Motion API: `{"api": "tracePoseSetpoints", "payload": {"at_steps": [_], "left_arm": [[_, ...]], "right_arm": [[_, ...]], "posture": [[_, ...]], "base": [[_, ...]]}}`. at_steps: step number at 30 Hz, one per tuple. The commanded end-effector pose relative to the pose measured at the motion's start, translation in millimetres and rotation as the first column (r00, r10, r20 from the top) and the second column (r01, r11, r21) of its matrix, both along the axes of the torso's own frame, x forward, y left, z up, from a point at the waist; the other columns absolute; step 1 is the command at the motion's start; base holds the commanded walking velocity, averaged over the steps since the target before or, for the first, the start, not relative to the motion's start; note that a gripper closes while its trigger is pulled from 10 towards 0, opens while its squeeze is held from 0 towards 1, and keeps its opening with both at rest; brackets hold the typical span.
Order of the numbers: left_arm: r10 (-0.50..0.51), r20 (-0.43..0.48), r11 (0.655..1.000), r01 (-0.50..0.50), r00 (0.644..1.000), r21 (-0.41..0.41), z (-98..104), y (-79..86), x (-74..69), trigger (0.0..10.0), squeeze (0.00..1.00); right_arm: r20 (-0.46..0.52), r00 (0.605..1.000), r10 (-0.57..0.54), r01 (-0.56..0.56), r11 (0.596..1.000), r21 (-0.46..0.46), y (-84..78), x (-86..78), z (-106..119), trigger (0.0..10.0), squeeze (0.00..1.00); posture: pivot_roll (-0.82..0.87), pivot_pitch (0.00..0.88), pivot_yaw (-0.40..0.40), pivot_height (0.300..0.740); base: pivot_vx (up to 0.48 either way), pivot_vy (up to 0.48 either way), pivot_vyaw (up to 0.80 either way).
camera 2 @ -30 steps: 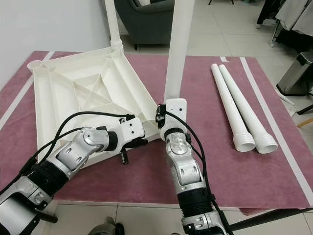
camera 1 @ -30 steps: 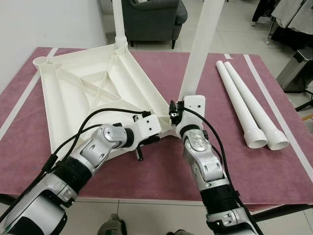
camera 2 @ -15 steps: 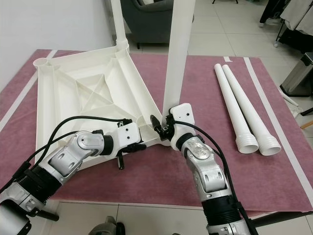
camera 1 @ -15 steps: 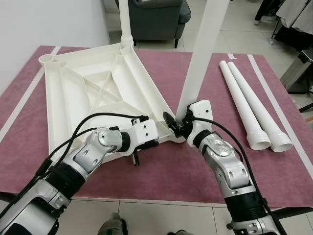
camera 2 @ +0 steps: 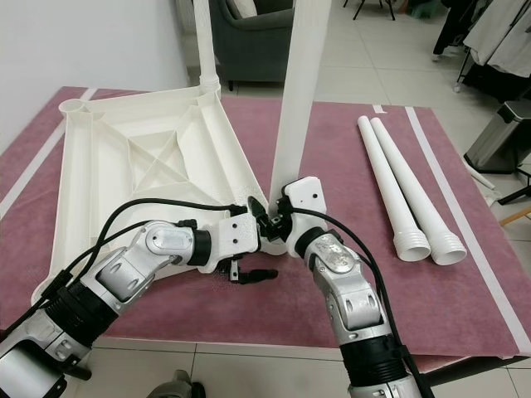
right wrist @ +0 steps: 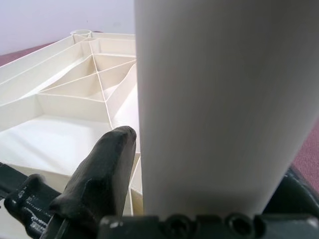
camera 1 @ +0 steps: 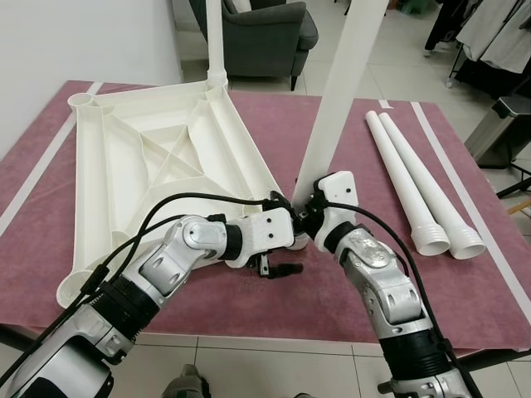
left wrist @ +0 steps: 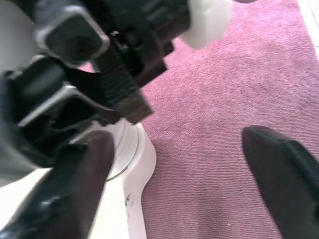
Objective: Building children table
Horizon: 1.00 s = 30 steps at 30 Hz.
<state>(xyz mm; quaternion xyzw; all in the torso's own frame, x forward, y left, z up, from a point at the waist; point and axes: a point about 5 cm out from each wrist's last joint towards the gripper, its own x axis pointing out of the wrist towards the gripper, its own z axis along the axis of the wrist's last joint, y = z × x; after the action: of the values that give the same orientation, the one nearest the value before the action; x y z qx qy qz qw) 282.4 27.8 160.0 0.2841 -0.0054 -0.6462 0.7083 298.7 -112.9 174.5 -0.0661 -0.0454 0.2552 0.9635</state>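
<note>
The white tabletop (camera 1: 141, 157) lies upside down on the purple-red mat, ribs facing up. One white leg (camera 1: 216, 41) stands in its far corner socket. At the near right corner my right gripper (camera 1: 305, 222) is shut on a second white leg (camera 1: 336, 108), which leans slightly right with its foot at that corner socket; the wrist view has the leg (right wrist: 219, 99) against a black finger (right wrist: 104, 169). My left gripper (camera 2: 251, 274) is open just in front of the same corner, low over the mat, fingers (left wrist: 75, 199) spread wide.
Two loose white legs (camera 1: 415, 178) lie side by side on the mat's right part. The mat's front edge (camera 1: 249, 336) drops to tiled floor. A dark armchair (camera 1: 257, 29) stands behind, and a metal bin (camera 1: 498, 124) at the right.
My left gripper has slid right along the tabletop's front edge to the corner, close beside my right gripper. The right gripper stays on the leg at that corner.
</note>
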Motion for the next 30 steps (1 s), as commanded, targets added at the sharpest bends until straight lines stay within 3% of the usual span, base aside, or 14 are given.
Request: {"api": "tracePoseSetpoints", "payload": {"at_steps": [1,30], "left_arm": [[0.040,0.029,0.999,-0.040,0.999,0.022,0.8,7.4,5.1,10.0,1.00],[0.040,0.029,0.999,-0.040,0.999,0.022,0.8,7.4,5.1,10.0,1.00]], "right_arm": [[-0.005,0.999,0.046,-0.046,0.999,0.007,5.9,-2.9,-0.3,10.0,0.00],[-0.005,0.999,0.046,-0.046,0.999,0.007,5.9,-2.9,-0.3,10.0,0.00]], "posture": [[0.13,0.072,0.036,0.740],[0.13,0.072,0.036,0.740]], "base": [[0.000,0.000,0.00],[0.000,0.000,0.00]]}}
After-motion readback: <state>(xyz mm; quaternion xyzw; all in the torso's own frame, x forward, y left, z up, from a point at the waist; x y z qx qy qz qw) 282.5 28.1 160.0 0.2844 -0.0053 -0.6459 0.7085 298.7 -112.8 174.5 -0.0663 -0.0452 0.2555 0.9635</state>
